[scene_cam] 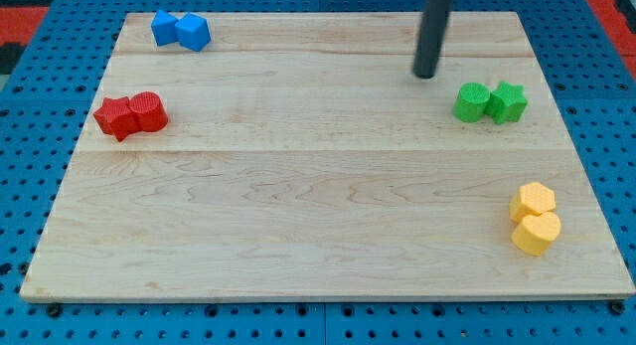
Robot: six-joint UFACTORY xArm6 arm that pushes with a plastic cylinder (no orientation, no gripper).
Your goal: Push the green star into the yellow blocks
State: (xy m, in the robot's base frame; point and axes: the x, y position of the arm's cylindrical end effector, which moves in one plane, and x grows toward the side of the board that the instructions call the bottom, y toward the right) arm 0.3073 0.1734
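Note:
The green star (509, 101) lies near the board's right edge, touching a rounded green block (471, 101) on its left. Two yellow blocks sit at the lower right, a hexagon (534, 200) above a rounded one (537, 233), touching each other. My tip (425, 75) is on the board up and to the left of the green pair, a short gap from the rounded green block. It touches no block.
Two blue blocks (180, 30) sit together at the upper left corner. Two red blocks (130, 114) sit together near the left edge. The wooden board (298, 186) rests on a blue pegboard surface.

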